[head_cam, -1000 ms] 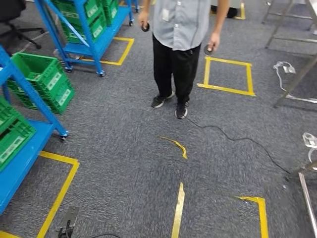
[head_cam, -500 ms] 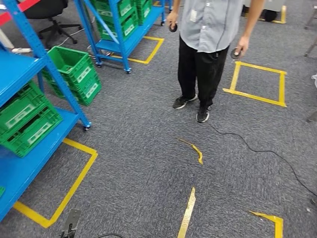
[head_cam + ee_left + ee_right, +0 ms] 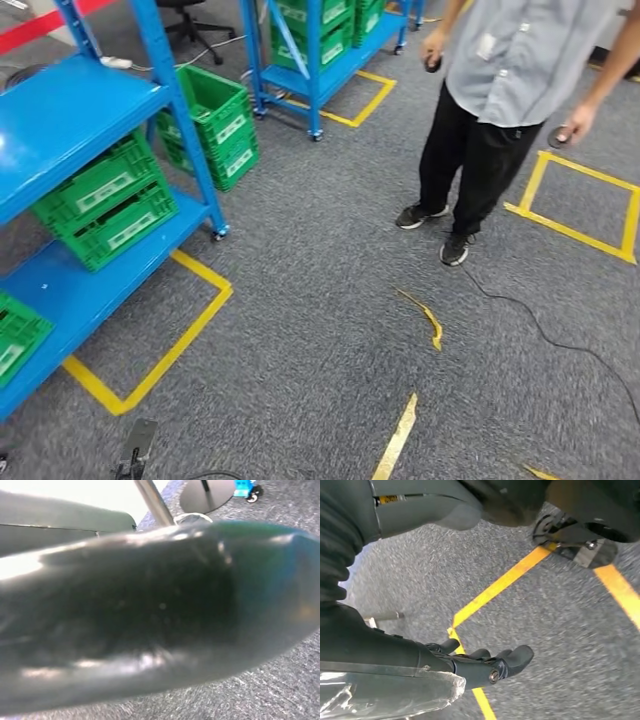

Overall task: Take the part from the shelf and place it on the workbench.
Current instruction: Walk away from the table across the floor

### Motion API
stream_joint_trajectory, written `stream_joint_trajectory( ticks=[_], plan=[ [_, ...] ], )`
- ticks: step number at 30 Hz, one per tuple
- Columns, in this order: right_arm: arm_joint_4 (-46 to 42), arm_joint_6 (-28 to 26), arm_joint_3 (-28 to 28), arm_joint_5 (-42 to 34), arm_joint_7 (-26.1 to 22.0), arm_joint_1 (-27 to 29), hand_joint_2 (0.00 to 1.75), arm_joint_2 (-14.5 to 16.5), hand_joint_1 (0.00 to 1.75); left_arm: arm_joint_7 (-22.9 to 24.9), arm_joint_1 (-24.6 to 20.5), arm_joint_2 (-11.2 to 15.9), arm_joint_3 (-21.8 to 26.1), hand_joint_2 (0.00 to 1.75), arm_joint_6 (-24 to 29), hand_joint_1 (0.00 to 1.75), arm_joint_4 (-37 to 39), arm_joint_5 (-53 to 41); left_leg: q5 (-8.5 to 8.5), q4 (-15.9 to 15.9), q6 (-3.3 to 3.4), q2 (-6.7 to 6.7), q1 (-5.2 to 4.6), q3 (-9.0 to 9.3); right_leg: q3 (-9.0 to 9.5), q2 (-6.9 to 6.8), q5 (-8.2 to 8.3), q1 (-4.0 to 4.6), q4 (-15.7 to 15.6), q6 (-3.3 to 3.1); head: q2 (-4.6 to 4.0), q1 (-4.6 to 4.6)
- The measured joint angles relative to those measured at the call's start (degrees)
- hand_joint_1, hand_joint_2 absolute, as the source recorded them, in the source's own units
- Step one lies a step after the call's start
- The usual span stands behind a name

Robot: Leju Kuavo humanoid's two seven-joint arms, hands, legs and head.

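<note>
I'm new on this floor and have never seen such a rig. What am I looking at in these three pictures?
It is a humanoid robot with two arms and hands. The wide picture comes from its head, looking down at grey carpet marked with yellow tape. A blue shelf holds green crates, and a person stands ahead with a small dark object in each hand. The other two pictures come from cameras at the wrists. The right one shows the right hand above the carpet, fingers stretched out, nothing seen in them. The left one is mostly filled by a dark, blurred shape close to the lens, with grey carpet behind it.

text: none legible | white labels on green crates (image 3: 106,205) seemingly blurred
</note>
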Motion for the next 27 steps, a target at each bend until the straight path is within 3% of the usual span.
stream_joint_trajectory(
  ticks=[2, 3, 4, 5, 7, 9, 11, 12, 14, 16, 18, 19, 21, 23, 24, 25, 27],
  plan=[
    [0.0, 0.04, 0.0, 0.01, 0.0, 0.14, 1.75, 0.0, 0.0, 0.0, -0.09, 0.03, 0.01, 0.0, -0.01, 0.0, 0.0, 0.0, 0.02, 0.0, 0.19, -1.42, 0.0, 0.04, -3.88, 1.06, -2.42, -0.02, 7.46, 0.05, 0.0, 0.09],
    [0.0, 0.06, 0.01, 0.01, 0.0, 0.2, 1.75, 0.0, 0.0, 0.0, -0.06, 0.04, 0.01, 0.0, -0.02, 0.0, 0.0, 0.0, 0.02, 0.01, 0.19, -2.19, 0.0, 0.11, -4.88, 1.19, -2.09, -0.02, 8.79, 0.01, 0.0, 0.12],
    [0.0, 0.07, 0.01, 0.02, 0.0, 0.25, 1.75, -0.01, 0.0, 0.0, -0.01, 0.04, 0.02, 0.0, -0.02, 0.0, 0.0, 0.0, 0.01, 0.02, 0.19, -2.98, 0.01, 0.2, -4.86, 1.32, -0.65, -0.05, 7.87, -0.08, 0.0, 0.12],
    [0.0, 0.07, 0.02, 0.02, 0.0, 0.27, 1.75, -0.01, 0.0, 0.0, 0.0, 0.04, 0.03, 0.0, -0.03, 0.0, 0.0, 0.0, 0.0, 0.03, 0.15, -3.78, 0.06, 0.33, -3.76, 1.66, 1.61, -0.12, 4.82, -0.18, 0.0, 0.12],
    [0.0, 0.1, 0.04, 0.02, -0.01, 0.24, 1.75, -0.01, 0.0, -0.01, -0.04, 0.04, 0.04, 0.0, -0.07, 0.0, 0.0, 0.0, -0.08, 0.2, -0.15, -5.21, 0.06, 0.4, -0.52, 3.91, 5.38, -0.53, -3.04, -0.21, 0.0, 0.13],
    [0.0, 0.2, 0.13, 0.02, -0.02, 0.18, 1.75, 0.0, 0.0, -0.05, -0.06, 0.05, 0.04, 0.0, -0.1, 0.0, 0.0, 0.0, 0.08, 0.35, -0.78, -6.39, 0.05, 0.02, 1.33, 5.65, 6.3, -0.79, -7.01, -0.24, 0.0, 0.08],
    [0.0, 0.28, 0.26, 0.03, -0.02, 0.11, 1.75, 0.0, 0.0, -0.1, 0.14, 0.11, 0.08, 0.0, -0.1, 0.0, 0.0, 0.0, 0.45, 0.22, -1.47, -7.48, 0.25, -0.4, 1.59, 5.06, 6.23, -0.67, -7.35, -0.65, 0.0, 0.04],
    [0.0, 0.28, 0.31, 0.04, -0.02, 0.08, 1.75, 0.0, 0.0, -0.11, 0.3, 0.11, 0.13, 0.0, -0.1, 0.0, 0.0, 0.0, 0.29, 0.35, -1.75, -7.33, 0.29, -0.57, 1.62, 4.49, 6.37, -0.66, -7.49, -0.96, 0.0, 0.05],
    [0.0, 0.29, 0.35, 0.07, -0.03, 0.09, 1.75, 0.0, 0.0, -0.11, 0.38, 0.1, 0.2, 0.0, -0.1, 0.0, 0.0, 0.01, -1.78, 3.24, -2.24, -5.15, 0.15, -1.96, 1.73, 3.21, 6.65, -0.72, -7.88, -1.69, 0.01, -0.36],
    [0.0, 0.31, 0.38, 0.08, -0.05, 0.18, 1.75, -0.01, 0.0, -0.14, 0.13, 0.06, 0.25, 0.0, -0.1, 0.0, 0.0, 0.01, -5.46, 10.04, -2.63, -2.39, 0.05, -5.04, 1.75, 1.74, 6.67, -0.58, -7.99, -2.11, 0.01, -0.78],
    [0.0, 0.33, 0.39, 0.1, -0.05, 0.27, 1.75, -0.01, 0.0, -0.17, 0.01, 0.07, 0.44, 0.0, -0.14, 0.0, 0.0, 0.0, -7.08, 15.16, -2.8, -1.51, 0.07, -7.29, 1.75, 0.19, 6.58, -0.47, -7.98, -2.23, 0.0, -0.81],
    [0.0, 0.33, 0.39, 0.11, -0.07, 0.23, 1.75, -0.02, 0.0, -0.18, 0.06, 0.08, 0.6, 0.0, -0.16, 0.0, 0.0, 0.0, -6.38, 15.05, -2.79, -1.34, 0.08, -7.12, 1.78, -0.5, 6.53, -0.45, -7.98, -2.25, 0.0, -0.81],
    [-0.02, 0.33, 0.4, 0.11, -0.13, 0.07, 1.75, -0.01, 0.0, -0.24, 0.12, 0.13, 0.95, 0.0, -0.2, 0.0, 0.0, -0.01, -2.87, 9.3, -2.56, -0.32, 0.0, -4.0, 1.95, -1.73, 6.42, -0.43, -7.98, -2.15, 0.0, -0.83],
    [-0.05, 0.33, 0.42, 0.11, -0.22, -0.02, 1.75, 0.0, 0.0, -0.34, -0.08, 0.17, 1.14, 0.0, -0.29, 0.0, 0.0, -0.03, -0.54, 2.49, -2.17, 2.42, -0.47, -0.51, 2.11, -2.8, 6.14, -0.13, -7.87, -1.79, 0.0, -0.87],
    [-0.06, 0.33, 0.42, 0.11, -0.26, 0.0, 1.75, 0.0, 0.0, -0.41, -0.22, 0.18, 1.19, 0.0, -0.38, 0.0, 0.0, -0.05, -0.22, 0.72, -1.89, 3.37, -0.68, 0.28, 2.18, -3.35, 6.05, 0.06, -7.86, -1.53, 0.0, -0.83],
    [-0.07, 0.33, 0.43, 0.11, -0.28, 0.01, 1.75, -0.01, 0.0, -0.5, -0.31, 0.18, 1.22, 0.0, -0.53, 0.0, 0.0, -0.07, -0.34, 0.06, -1.62, 3.62, -0.88, 0.4, 2.26, -3.95, 5.98, 0.24, -7.92, -1.28, 0.0, -0.8],
    [-0.16, 0.33, 0.44, 0.12, -0.29, -0.03, 1.75, -0.03, 0.0, -0.79, -0.21, 0.18, 1.31, 0.0, -0.85, 0.0, 0.0, -0.15, -0.11, -0.21, -0.91, 2.29, -0.77, 0.24, 2.48, -4.6, 5.8, 0.27, -8.03, -0.69, 0.0, -0.71]
  ],
)
